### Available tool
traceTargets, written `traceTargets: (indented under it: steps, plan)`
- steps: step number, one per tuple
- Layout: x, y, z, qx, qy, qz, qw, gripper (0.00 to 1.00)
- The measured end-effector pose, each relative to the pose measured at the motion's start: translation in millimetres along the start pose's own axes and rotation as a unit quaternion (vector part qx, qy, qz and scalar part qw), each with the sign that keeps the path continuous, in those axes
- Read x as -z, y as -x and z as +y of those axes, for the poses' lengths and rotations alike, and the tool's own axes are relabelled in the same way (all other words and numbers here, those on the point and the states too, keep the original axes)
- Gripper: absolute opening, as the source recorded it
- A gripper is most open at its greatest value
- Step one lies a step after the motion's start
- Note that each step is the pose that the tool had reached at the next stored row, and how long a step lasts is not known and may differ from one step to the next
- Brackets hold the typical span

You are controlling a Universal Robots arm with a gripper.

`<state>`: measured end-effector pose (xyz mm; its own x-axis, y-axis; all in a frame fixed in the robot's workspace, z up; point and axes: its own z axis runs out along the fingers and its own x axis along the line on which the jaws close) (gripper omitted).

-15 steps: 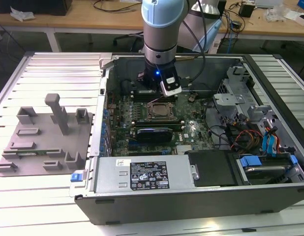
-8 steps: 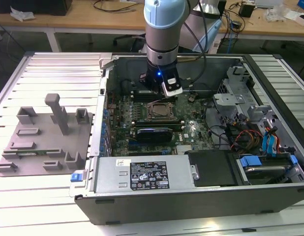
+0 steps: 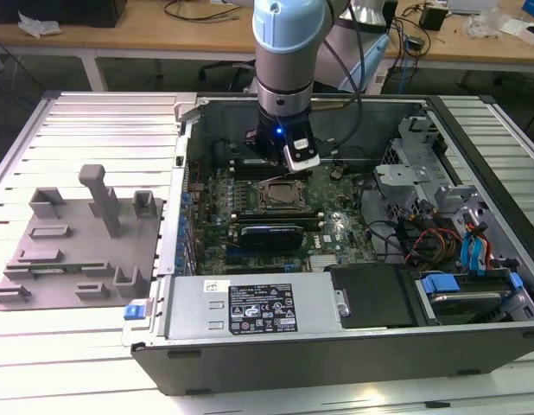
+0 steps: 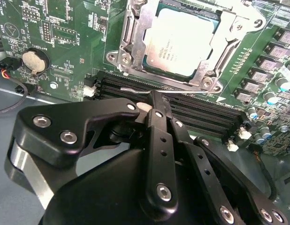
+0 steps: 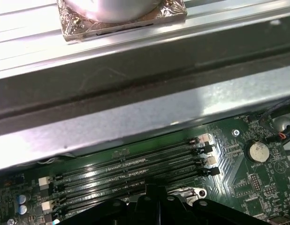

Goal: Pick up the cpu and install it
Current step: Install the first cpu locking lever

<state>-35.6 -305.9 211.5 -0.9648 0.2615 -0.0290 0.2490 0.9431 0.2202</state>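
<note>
Wooden benches line the back of the room. In front of them a white ribbed metal table carries an open computer case lying on its side. In the exterior view a grey moulded plastic tray with upright pegs sits beside the case on the exterior view's left. The pale blue and silver arm reaches straight down into the case. Its gripper hangs just above the green circuit board, close to the square socket.

The second wrist view looks along the matte black gripper. Its bolted links converge and the fingers are pressed together with nothing between them, the tip over the long black memory slots. Just beyond, the cpu lies flat inside the shiny steel socket frame, its pale silver top facing up. A round coin battery sits well off to one side.

The first wrist view faces the other way. It shows the same memory slots and coin battery, the case's dull sheet-metal wall, and beyond it a smooth silver round shape on a crinkled foil base.
</note>
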Motion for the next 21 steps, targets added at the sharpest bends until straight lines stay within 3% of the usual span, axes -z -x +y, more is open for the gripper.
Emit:
traceTargets:
  steps: [21]
  plan:
    - [-10.3, -1.1, -3.8, -0.037, -0.0011, -0.0084, 0.9993, 0.11]
